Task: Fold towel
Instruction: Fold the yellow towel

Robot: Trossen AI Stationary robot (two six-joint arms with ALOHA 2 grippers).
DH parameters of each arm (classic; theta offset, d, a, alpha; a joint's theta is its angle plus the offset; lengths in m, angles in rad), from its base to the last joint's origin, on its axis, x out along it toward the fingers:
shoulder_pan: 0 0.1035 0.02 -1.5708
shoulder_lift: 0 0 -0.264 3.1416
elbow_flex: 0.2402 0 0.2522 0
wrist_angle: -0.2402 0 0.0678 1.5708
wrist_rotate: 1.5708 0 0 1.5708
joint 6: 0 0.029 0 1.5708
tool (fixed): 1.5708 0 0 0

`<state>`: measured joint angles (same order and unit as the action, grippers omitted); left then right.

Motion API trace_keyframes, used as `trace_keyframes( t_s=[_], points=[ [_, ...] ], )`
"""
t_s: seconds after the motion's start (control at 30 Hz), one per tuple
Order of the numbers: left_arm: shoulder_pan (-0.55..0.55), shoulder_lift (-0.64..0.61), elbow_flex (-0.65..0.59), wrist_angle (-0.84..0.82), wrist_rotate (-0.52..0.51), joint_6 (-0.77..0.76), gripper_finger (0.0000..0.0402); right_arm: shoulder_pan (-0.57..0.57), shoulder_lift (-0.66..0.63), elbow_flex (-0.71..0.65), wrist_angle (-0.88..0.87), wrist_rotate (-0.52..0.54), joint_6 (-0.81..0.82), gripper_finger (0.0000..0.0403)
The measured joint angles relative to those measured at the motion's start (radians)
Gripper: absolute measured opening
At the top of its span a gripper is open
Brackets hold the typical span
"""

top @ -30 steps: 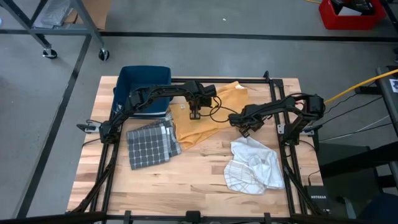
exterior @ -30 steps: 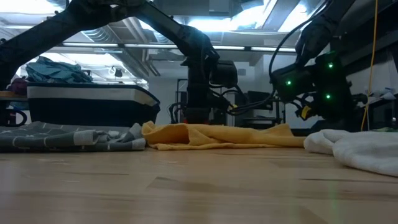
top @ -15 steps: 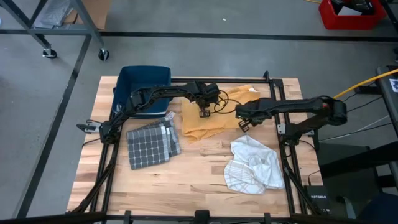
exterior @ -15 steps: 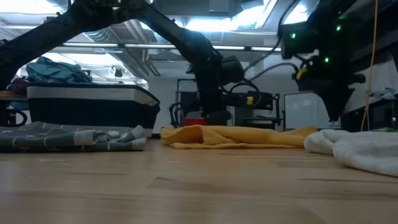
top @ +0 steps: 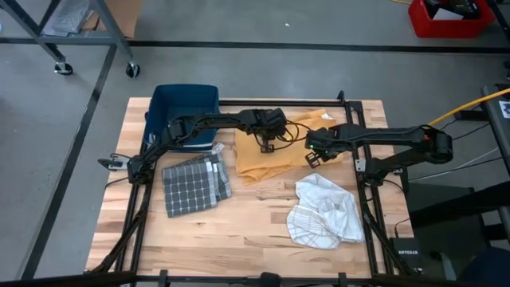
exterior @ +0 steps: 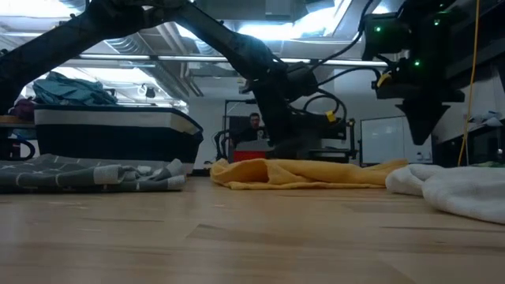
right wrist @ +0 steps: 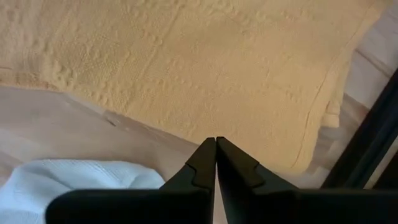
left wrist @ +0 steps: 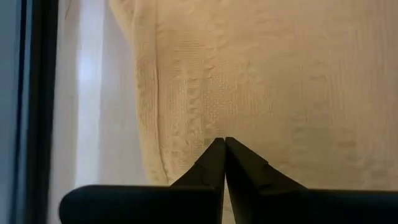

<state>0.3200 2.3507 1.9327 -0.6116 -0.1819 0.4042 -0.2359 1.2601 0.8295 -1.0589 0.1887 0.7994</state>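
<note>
towel (top: 267, 151): long axis left-right, below both grippers | left gripper (top: 267, 146): fingers together, over middle, empty | right gripper (top: 312, 159): together, at right edge

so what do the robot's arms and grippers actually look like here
Both arms are dark, slim and jointed, with thin black cables looping along them. The left gripper and the right gripper each end in two matte black, wedge-shaped fingers tapering to a point. In the low view the right arm shows small green indicator lights on its housing.
</note>
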Motion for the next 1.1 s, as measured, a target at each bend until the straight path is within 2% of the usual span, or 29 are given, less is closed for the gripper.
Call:
trace_keyframes(
  t_s=[0.17,0.43,0.63,0.73,0.83,0.93,1.1],
  points=[
    [-0.011,-0.001,0.000,0.018,-0.027,0.156,0.0004,0.000,0.000,0.000,0.034,-0.014,-0.024,0.0021],
    [-0.026,-0.003,0.002,0.055,-0.116,0.173,0.0004,0.000,0.000,0.001,0.096,-0.034,-0.076,0.0021],
    [-0.037,-0.004,0.003,0.103,-0.117,0.206,0.0004,0.000,0.000,0.001,0.093,-0.016,-0.101,0.0022],
    [-0.039,-0.004,0.003,0.120,-0.118,0.212,0.0011,0.000,0.000,0.001,0.091,-0.015,-0.116,0.0038],
    [-0.040,-0.004,0.003,0.140,-0.118,0.242,0.0039,0.000,0.001,0.001,0.091,-0.007,-0.144,0.0072],
    [-0.040,-0.004,0.003,0.154,-0.119,0.251,0.0085,0.000,0.008,0.001,0.090,0.034,-0.146,0.0115],
    [-0.038,-0.005,0.004,0.181,-0.140,0.237,0.0166,0.000,0.015,0.001,0.091,0.041,-0.153,0.0179]
  ],
)
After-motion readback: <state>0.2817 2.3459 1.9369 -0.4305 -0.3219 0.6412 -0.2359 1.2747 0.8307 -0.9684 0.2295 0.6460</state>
